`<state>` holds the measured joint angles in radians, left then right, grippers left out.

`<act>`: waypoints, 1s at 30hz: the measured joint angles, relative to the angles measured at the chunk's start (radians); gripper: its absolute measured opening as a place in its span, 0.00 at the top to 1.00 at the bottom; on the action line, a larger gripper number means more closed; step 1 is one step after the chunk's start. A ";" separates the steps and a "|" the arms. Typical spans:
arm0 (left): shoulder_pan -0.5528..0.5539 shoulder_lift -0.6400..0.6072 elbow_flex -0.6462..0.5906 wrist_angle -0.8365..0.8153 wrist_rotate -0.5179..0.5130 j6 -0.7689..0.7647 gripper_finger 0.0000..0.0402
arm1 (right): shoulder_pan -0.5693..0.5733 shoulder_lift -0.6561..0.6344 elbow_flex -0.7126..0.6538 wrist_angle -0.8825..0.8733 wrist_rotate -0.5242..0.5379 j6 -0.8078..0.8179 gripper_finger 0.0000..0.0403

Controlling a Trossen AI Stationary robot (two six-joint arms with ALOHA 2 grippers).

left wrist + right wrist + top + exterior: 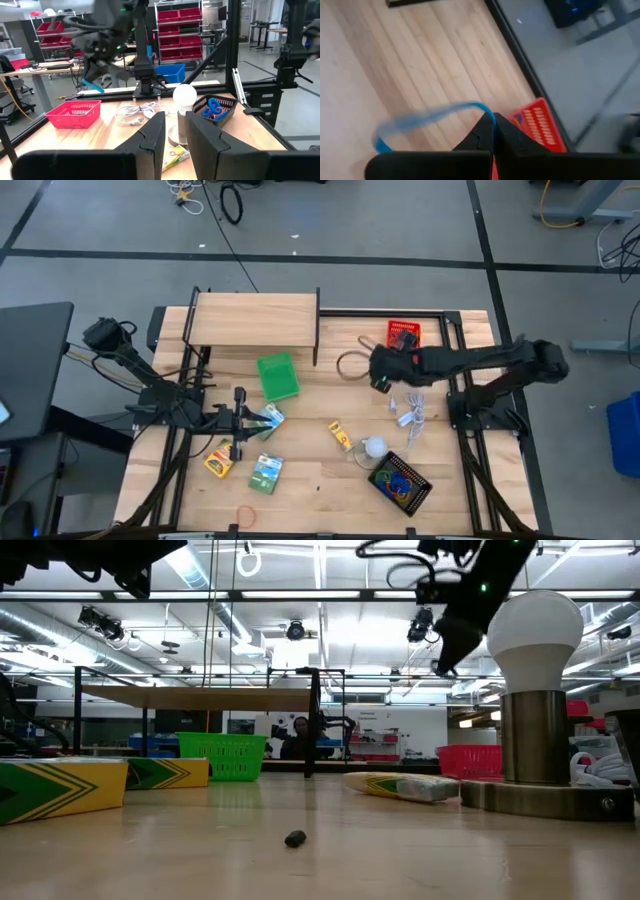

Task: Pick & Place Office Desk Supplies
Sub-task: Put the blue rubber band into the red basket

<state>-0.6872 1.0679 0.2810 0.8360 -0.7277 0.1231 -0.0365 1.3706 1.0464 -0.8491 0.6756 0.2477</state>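
Jaws of the right gripper [493, 131] clamped on a thin blue loop [427, 119], held above the tabletop [310, 380] near the red basket [404, 335]. Left gripper [175, 132] over a printed packet [175, 156], jaws slightly apart. Black basket [401, 482] holds coloured loops [400, 480]; green basket [278, 376] contents unclear.

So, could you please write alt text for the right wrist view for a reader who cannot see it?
The right gripper is shut on a blue loop, held above the wooden table. Beyond its dark fingertips lies a red mesh basket near the table's edge.
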 joint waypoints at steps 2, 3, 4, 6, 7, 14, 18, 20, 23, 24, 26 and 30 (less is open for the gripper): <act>0.000 0.000 0.000 0.002 0.000 0.000 0.79 | -0.068 -0.053 -0.074 0.091 -0.043 -0.050 1.00; 0.000 0.000 0.000 0.001 0.000 -0.002 0.79 | -0.102 -0.074 -0.104 0.123 -0.052 -0.071 1.00; 0.000 0.000 0.000 0.001 0.000 -0.003 0.79 | -0.138 -0.092 -0.131 0.145 -0.062 -0.086 1.00; 0.000 0.000 0.000 0.004 0.000 -0.004 0.79 | -0.207 -0.111 -0.172 0.179 -0.068 -0.117 1.00; 0.001 0.000 0.000 0.004 0.000 -0.003 0.79 | -0.244 -0.116 -0.190 0.191 -0.073 -0.133 1.00; 0.021 0.000 0.000 -0.019 0.005 -0.047 0.79 | -0.472 -0.107 -0.303 0.381 -0.165 -0.250 1.00; 0.050 0.000 0.000 -0.084 0.039 -0.111 0.79 | -0.581 -0.105 -0.358 0.486 -0.202 -0.288 1.00; 0.067 0.001 0.000 -0.132 0.052 -0.140 0.79 | -0.628 -0.095 -0.374 0.499 -0.207 -0.297 1.00; 0.084 0.001 0.000 -0.151 0.055 -0.156 0.79 | -0.674 -0.071 -0.381 0.509 -0.215 -0.309 1.00; 0.088 0.001 0.000 -0.152 0.056 -0.156 0.79 | -0.682 -0.060 -0.381 0.511 -0.225 -0.311 1.00; 0.096 0.001 0.000 -0.153 0.068 -0.149 0.79 | -0.692 -0.046 -0.382 0.518 -0.270 -0.324 0.97; 0.106 0.001 0.000 -0.153 0.085 -0.151 0.79 | -0.704 -0.023 -0.382 0.567 -0.383 -0.352 0.88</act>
<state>-0.5808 1.0687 0.2806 0.6830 -0.6422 -0.0275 -0.7402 1.3475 0.6643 -0.2819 0.2922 -0.1042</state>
